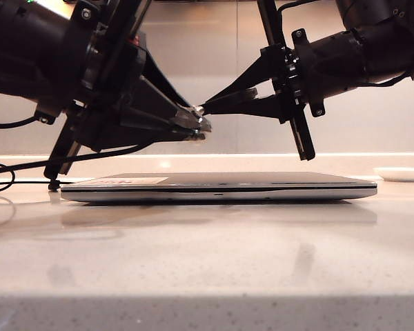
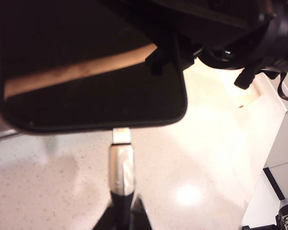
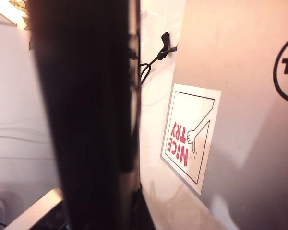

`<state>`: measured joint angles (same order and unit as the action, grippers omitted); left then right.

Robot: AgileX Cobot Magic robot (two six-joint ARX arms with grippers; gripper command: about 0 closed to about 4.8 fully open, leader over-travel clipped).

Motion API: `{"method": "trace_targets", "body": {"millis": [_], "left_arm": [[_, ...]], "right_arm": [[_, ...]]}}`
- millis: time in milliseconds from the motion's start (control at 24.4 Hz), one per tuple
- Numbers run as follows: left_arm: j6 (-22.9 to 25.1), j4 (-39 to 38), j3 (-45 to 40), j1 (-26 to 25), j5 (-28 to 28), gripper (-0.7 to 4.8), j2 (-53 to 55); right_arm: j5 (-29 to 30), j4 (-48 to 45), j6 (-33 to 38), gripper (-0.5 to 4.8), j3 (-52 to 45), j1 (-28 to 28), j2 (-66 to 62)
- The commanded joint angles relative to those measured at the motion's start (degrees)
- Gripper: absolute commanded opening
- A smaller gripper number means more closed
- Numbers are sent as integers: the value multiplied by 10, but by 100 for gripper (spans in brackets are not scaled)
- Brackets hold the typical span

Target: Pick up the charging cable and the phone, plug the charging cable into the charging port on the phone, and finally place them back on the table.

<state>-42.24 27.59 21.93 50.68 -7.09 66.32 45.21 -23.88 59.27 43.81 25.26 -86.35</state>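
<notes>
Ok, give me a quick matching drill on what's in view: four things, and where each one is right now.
1. phone
2. cable plug
3. laptop
4. white dish

A. lying flat on the table
B. in the shut left gripper, in the air
C. at the table's far right
D. in the shut right gripper, in the air

Pairs: 1-D, 2-B, 3-A, 4-C
</notes>
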Motion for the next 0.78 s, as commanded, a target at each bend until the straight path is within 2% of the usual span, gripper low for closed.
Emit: {"method": "trace_targets", "body": {"millis": [41,205,493,780], "left_arm": [[2,17,2,-1,4,-6,-2],[2,17,2,-1,4,-6,-2],[2,17,2,-1,4,-6,-2],[2,17,2,-1,4,-6,-2]], "right_arm": [[21,-13,-29,-6,3,3,5],[21,-12,-37,-6,3,3,5],[-17,-22,-7,-6,5,0,5],[-18,-26,8,-6,5,-11,5]]}}
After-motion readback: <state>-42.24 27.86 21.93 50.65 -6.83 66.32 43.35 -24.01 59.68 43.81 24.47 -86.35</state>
